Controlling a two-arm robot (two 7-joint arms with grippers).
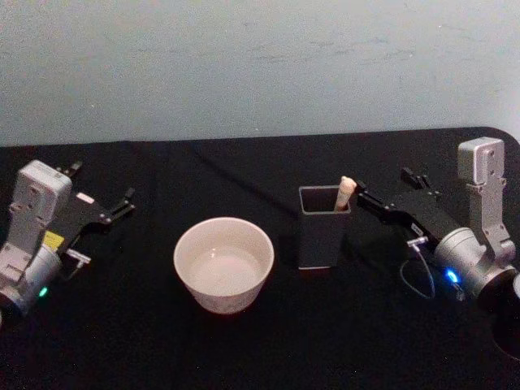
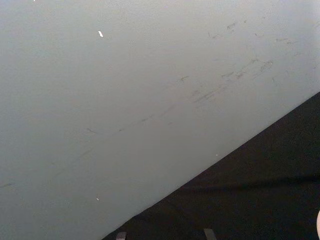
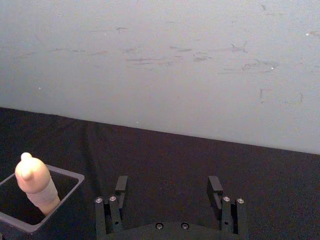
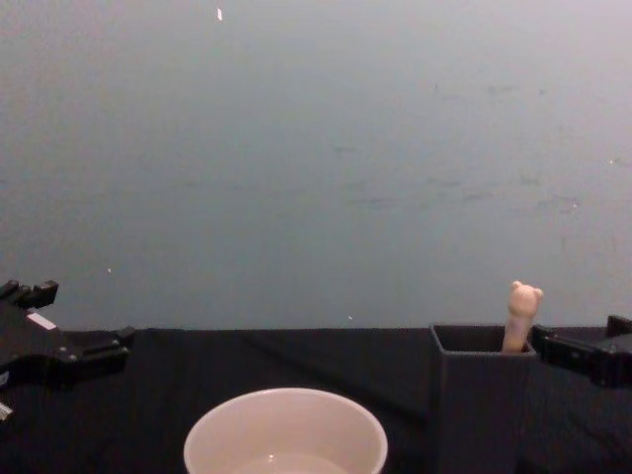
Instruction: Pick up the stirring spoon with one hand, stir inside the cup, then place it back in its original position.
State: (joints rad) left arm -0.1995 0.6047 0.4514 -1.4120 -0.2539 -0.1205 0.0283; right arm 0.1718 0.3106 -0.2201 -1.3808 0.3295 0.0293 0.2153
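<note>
The stirring spoon [image 1: 344,193] stands handle-up in a dark grey square holder [image 1: 321,244], its bear-head knob [image 4: 524,293] rising above the rim; its bowl is hidden inside. The cream-white cup [image 1: 219,296] sits left of the holder, also seen low in the chest view [image 4: 284,434]. My right gripper [image 1: 388,185] is open just right of the holder, one finger close beside the spoon handle without gripping it. In the right wrist view its fingers [image 3: 121,184] are spread with nothing between them, and the spoon [image 3: 36,187] stands off to one side. My left gripper [image 1: 101,185] rests open at the far left.
A black cloth covers the table [image 1: 244,175], which ends at a pale grey wall [image 1: 260,65] behind. There is open cloth between the cup and the left gripper and in front of the holder. The table's right corner [image 1: 508,138] is rounded.
</note>
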